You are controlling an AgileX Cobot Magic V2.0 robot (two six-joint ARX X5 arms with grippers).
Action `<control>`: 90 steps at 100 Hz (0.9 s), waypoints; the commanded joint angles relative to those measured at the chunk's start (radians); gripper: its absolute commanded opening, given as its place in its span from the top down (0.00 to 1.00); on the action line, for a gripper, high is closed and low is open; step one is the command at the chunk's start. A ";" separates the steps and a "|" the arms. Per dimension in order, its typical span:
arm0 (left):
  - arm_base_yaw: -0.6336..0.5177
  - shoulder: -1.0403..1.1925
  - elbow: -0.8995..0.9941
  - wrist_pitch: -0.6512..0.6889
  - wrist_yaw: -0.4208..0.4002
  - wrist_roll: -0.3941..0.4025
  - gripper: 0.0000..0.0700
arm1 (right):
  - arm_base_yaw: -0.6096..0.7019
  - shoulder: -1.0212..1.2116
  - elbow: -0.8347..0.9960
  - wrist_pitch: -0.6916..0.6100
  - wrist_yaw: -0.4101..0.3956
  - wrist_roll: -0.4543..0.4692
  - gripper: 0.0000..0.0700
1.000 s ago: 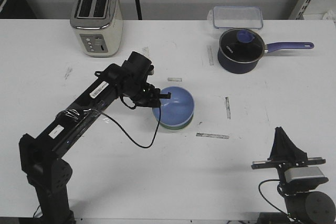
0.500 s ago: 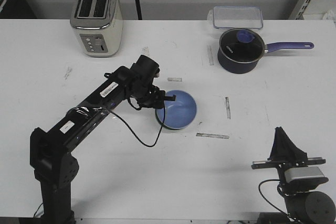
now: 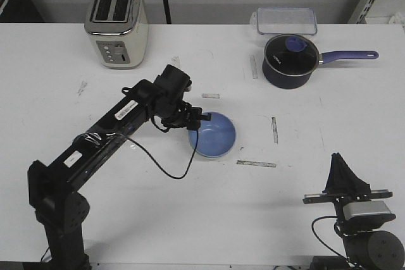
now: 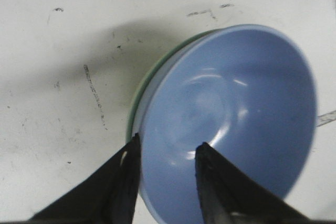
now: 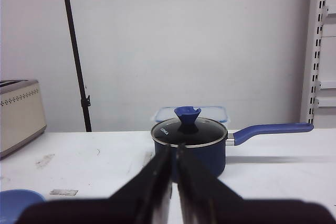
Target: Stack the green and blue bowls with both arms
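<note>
Now blue bowl (image 3: 213, 135) lower, green bowl (image 4: 137, 98) nearly hidden.

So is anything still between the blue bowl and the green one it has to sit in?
Nothing visible. The blue bowl already sits nested in the green bowl, whose rim shows only as a thin edge. The left gripper straddles the blue rim, one finger inside and one outside. The saucepan stands well apart.
</note>
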 commanded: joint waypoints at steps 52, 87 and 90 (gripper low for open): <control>0.084 -0.427 -0.320 0.439 -0.119 0.112 0.80 | 0.001 -0.002 -0.003 0.008 0.000 0.010 0.99; 0.278 -0.751 -0.737 0.791 -0.119 0.235 1.00 | 0.001 -0.002 -0.003 0.008 0.000 0.010 0.99; 0.300 -0.780 -0.779 0.830 -0.119 0.247 1.00 | 0.001 -0.002 -0.003 0.008 0.000 0.010 0.99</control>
